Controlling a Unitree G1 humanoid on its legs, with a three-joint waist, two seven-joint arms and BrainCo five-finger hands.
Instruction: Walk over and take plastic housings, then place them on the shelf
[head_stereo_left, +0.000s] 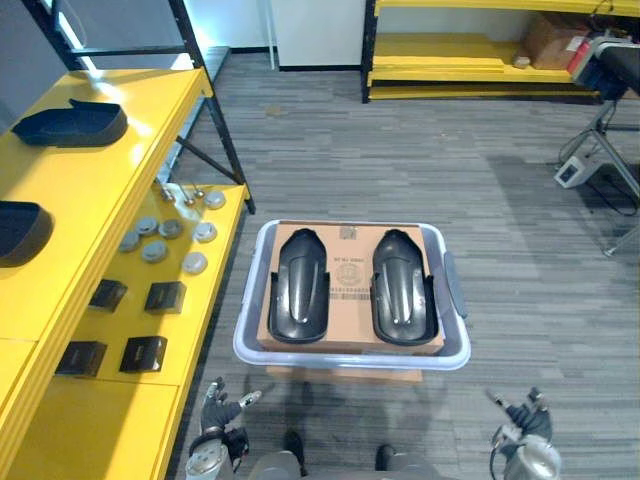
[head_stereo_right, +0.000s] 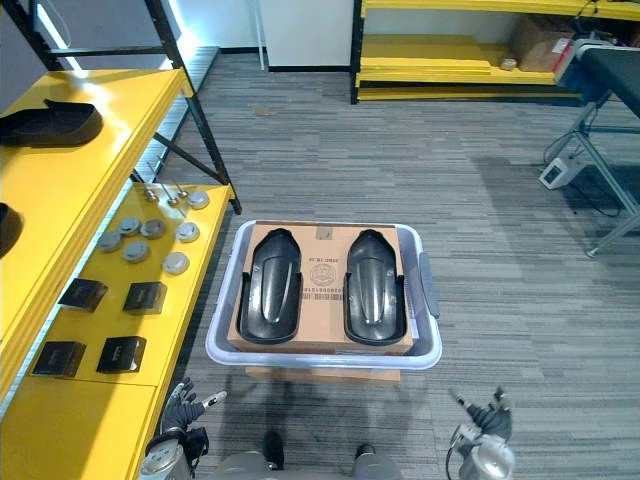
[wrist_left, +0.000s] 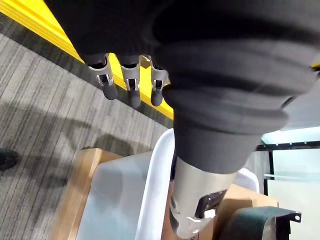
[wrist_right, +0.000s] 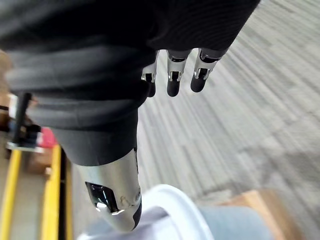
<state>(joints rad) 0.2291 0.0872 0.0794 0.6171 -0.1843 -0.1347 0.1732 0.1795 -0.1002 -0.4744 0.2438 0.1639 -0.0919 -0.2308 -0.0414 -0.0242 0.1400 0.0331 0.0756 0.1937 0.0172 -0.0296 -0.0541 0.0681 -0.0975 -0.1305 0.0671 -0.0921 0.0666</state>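
Two black plastic housings lie side by side, one on the left (head_stereo_left: 298, 285) and one on the right (head_stereo_left: 402, 285), on a cardboard sheet (head_stereo_left: 350, 275) inside a pale plastic bin (head_stereo_left: 452, 350) in the middle of the floor. My left hand (head_stereo_left: 222, 415) hangs low at the bin's near left corner, its fingers (wrist_left: 131, 85) relaxed and holding nothing. My right hand (head_stereo_left: 525, 420) hangs at the near right, its fingers (wrist_right: 172, 80) also loose and empty. Neither hand touches the bin. Two more dark housings, one further back (head_stereo_left: 72, 123) and one nearer (head_stereo_left: 18, 230), rest on the yellow shelf (head_stereo_left: 100, 190) at left.
The shelf's lower level holds several grey discs (head_stereo_left: 170, 235) and small black boxes (head_stereo_left: 130, 325). A cardboard box (head_stereo_left: 345, 374) supports the bin. Another yellow shelf (head_stereo_left: 480, 50) stands at the far wall, and a metal stand (head_stereo_left: 605, 130) at the far right. Grey carpet surrounds the bin.
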